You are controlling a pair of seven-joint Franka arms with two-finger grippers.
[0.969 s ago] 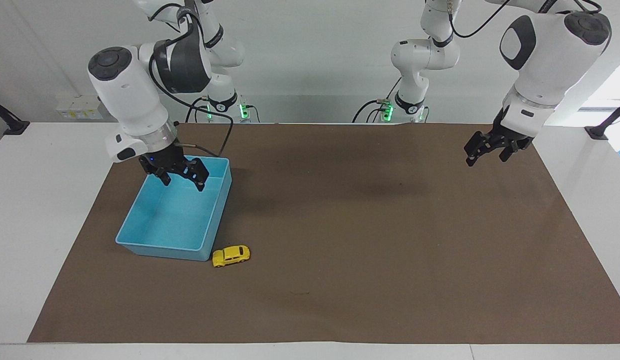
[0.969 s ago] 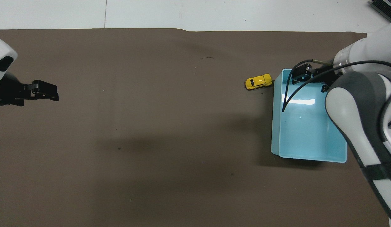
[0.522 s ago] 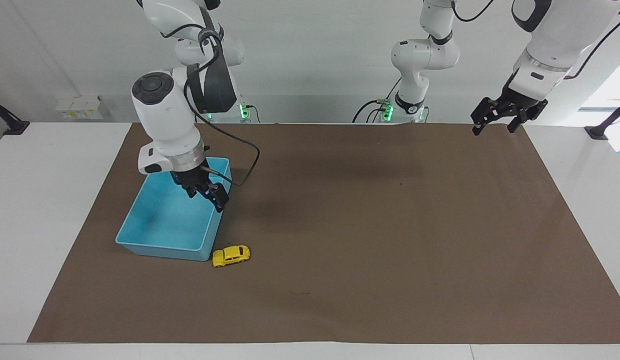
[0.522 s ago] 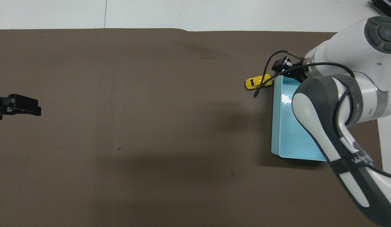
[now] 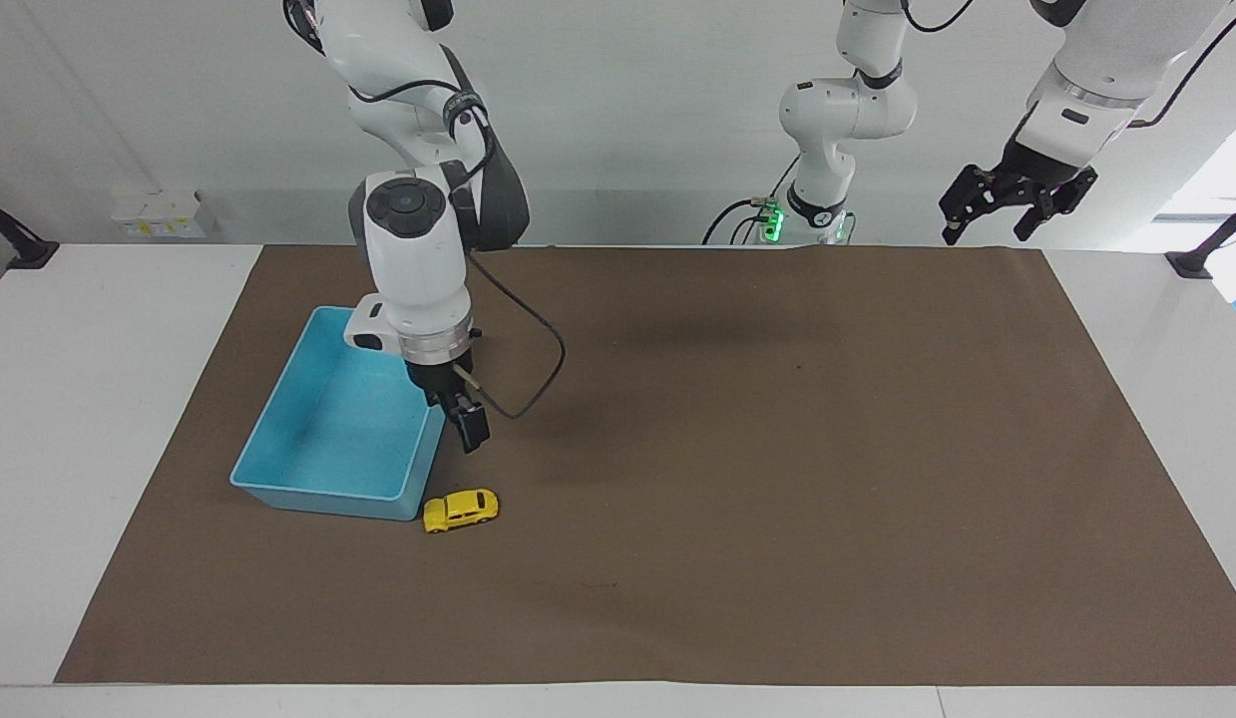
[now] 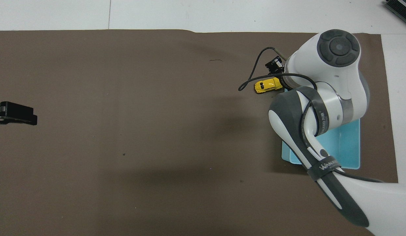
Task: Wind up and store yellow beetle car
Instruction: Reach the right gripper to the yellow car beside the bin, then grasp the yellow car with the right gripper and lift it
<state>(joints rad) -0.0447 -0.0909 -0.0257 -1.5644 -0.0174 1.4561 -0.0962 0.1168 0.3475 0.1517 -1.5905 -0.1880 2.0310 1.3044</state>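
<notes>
Basically the yellow car (image 5: 461, 510) sits on the brown mat (image 5: 737, 479), wheels down, just beside the corner of the blue bin (image 5: 278, 439) that lies farthest from the robots, nothing holding it. The right gripper (image 5: 465, 424) hangs over the mat at the bin's edge, a bit nearer the robots than the car, pointing down, seen edge-on, so its fingers read as spread wide and empty going by how they stand, no contact with the car. The left gripper (image 5: 1012, 204) is raised over the mat at the left arm's end, fingers apart, empty, waiting

Risks as I judge them: the car is tiny and nearly against the bin wall, so a finger coming down could land on the rim or shove the bin, or nudge the car so it rolls away on its wheels. A pinch off-centre on the rounded body could squirt it out. The trailing cable (image 5: 538, 369) on the right wrist could also snag

Bin: open top, looks empty in the facing view; the overhead view mostly hides it under the arm
</notes>
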